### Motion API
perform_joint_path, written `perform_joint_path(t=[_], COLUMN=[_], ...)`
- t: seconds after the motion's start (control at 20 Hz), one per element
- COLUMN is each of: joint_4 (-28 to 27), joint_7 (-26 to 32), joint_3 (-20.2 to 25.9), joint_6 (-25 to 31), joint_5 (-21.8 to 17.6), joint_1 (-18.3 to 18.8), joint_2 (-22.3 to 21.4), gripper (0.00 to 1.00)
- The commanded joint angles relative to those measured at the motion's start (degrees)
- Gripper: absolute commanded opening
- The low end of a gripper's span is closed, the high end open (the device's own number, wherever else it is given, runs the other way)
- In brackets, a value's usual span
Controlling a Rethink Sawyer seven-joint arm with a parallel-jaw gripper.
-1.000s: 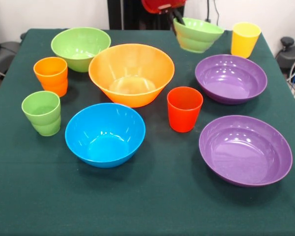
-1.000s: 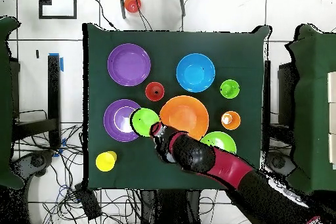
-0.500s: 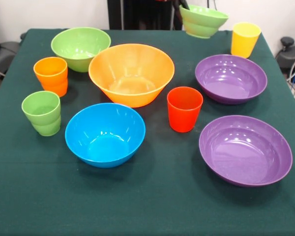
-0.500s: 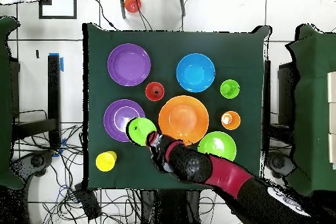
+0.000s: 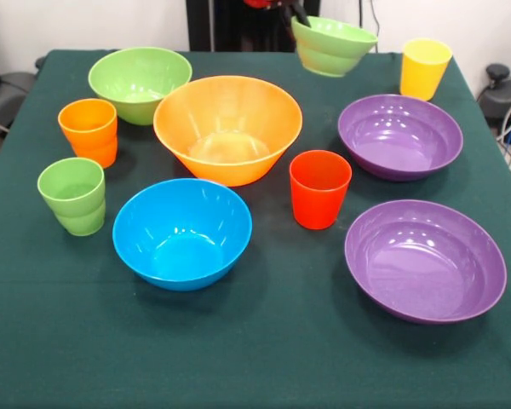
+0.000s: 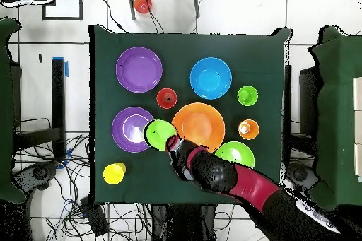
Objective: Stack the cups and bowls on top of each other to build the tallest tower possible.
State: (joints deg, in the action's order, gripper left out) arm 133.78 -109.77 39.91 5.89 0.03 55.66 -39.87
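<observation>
My gripper (image 5: 301, 17) is shut on the back left rim of the small light-green bowl (image 5: 333, 47) and holds it in the air over the table's back, between the big orange bowl (image 5: 227, 128) and a purple bowl (image 5: 399, 136). From above, the held bowl (image 6: 161, 133) hangs between those two, with the gripper (image 6: 172, 142) at its edge. On the cloth stand the blue bowl (image 5: 182, 233), the medium green bowl (image 5: 140, 83) and a second purple bowl (image 5: 424, 260). The orange cup (image 5: 88, 130), green cup (image 5: 72, 194), red cup (image 5: 319, 188) and yellow cup (image 5: 424, 68) stand upright and apart.
A dark green cloth covers the table (image 5: 264, 366). The red and black arm (image 6: 233, 181) reaches in over the table's edge beside the medium green bowl (image 6: 236, 155). Cables lie on the floor around the table.
The small light-green bowl stayed in the air in the gripper, shifted slightly sideways toward the big orange bowl and rose a little. Everything else stayed put.
</observation>
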Motion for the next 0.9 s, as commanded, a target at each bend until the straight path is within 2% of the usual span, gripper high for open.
perform_joint_path(t=[0.05,0.65,0.9], joint_4=[-8.57,-9.57,-10.46], joint_7=[-3.32,-3.87,-2.61], joint_3=[-1.77,-1.81,-0.79], joint_6=[5.76,8.75,11.56], joint_5=[0.87,0.82,0.87], joint_1=[-1.71,-1.34,0.25], joint_2=[4.28,4.02,3.4], gripper=[0.0,0.0,0.0])
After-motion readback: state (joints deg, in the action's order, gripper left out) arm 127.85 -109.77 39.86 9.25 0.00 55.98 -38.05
